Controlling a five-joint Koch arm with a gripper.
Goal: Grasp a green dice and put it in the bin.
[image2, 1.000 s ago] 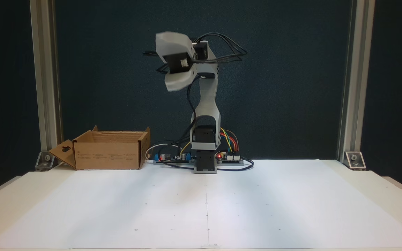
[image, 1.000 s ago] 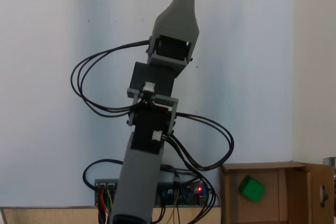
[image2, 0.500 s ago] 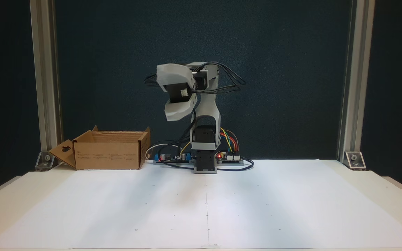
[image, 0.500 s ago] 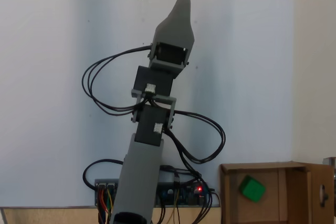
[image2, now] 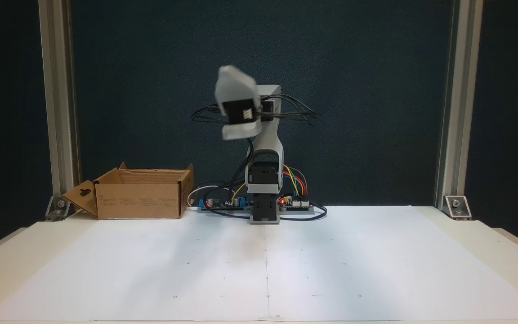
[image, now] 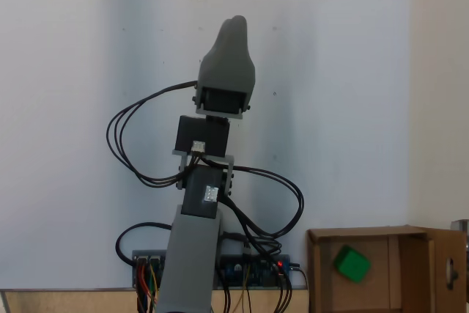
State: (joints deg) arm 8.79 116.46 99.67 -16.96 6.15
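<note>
The green dice point(image: 352, 264) already sits inside the cardboard bin point(image: 318, 269), so the job looks done; the arm has swung back toward centre, its gripper point(image2: 236, 110) blurred, grip state unclear

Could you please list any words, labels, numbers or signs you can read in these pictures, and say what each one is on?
No text can be read.
Cardboard box: rows of small dark print on its front wall, too small to read.
Gripper: a small white patch on the black motor above it, blurred; no characters can be made out.
Circuit boards at the arm's base: no legible markings.
</note>
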